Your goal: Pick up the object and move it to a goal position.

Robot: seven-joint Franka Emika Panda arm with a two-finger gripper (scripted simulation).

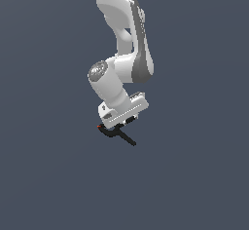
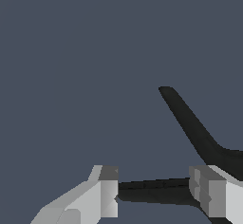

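Observation:
The black spring clamp sits right under my white gripper in the exterior view, with its tiny red tip toward that view's left and one thin handle sticking out toward its right. In the wrist view my gripper has its two fingers on either side of a black part of the clamp, which shows across the gap, beyond the open fingers. The other handle splays away from the fingers. The gripper is open, not yet holding the clamp.
Only a plain dark grey-blue ground shows around the arm in both views. No other objects, containers or edges are in view, and no goal marker shows.

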